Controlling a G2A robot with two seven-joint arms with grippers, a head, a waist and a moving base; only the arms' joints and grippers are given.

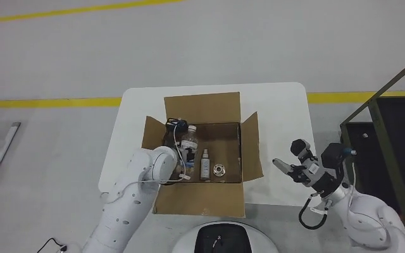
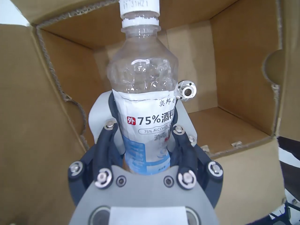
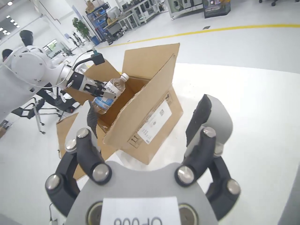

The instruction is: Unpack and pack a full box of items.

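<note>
Hanging over the open cardboard box [image 1: 202,104], the left pincer [image 2: 143,118] is clamped on the labelled middle of a clear bottle [image 2: 143,71] with a white cap. The bottle is off the box floor, at the level of the opening beside the box's left wall. Its long axis is tilted: the cap points up and toward the far flap, while the base dips down into the box. Since the pincer already has it, the relation that matters is bottle to box walls. From the look of it, the base sits below the rim, so any sideways carry toward the surface's [image 1: 278,101] left edge would first call for a lift.

On the box floor lie a small spray bottle [image 1: 205,166] and, just beside it, a round metal piece [image 1: 219,169]. Both are near the front wall and apart from the held bottle.

The right pincer [image 3: 150,113] hovers near the surface's right edge, well apart from the box, with its jaws spread and nothing between them. The left arm is plainly the nearer one to everything in the box.
</note>
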